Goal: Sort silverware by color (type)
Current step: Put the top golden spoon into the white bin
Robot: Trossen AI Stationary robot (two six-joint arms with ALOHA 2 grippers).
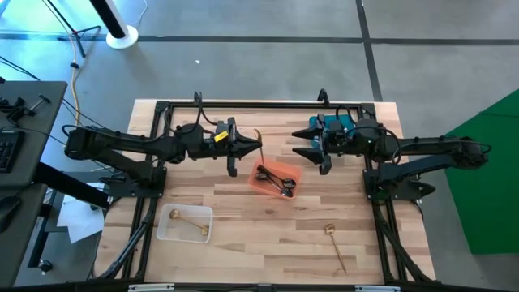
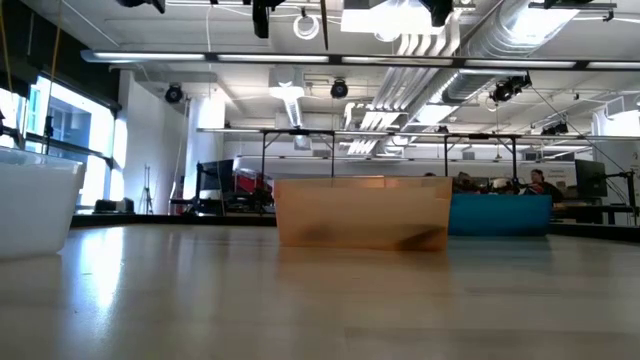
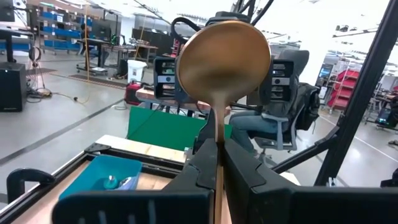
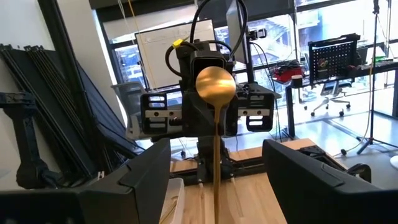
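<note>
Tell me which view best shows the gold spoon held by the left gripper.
The left wrist view: the gold spoon fills it, its handle clamped in the left gripper. The right wrist view shows it smaller, head-on. The high view shows only a sliver, and the low view a thin handle at the top.

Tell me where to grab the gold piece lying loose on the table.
Take the gold piece by mid-handle, from straight above, fingers across the thin shaft. It lies flat on the bare table with nothing beside it. The open right gripper is on its side.
</note>
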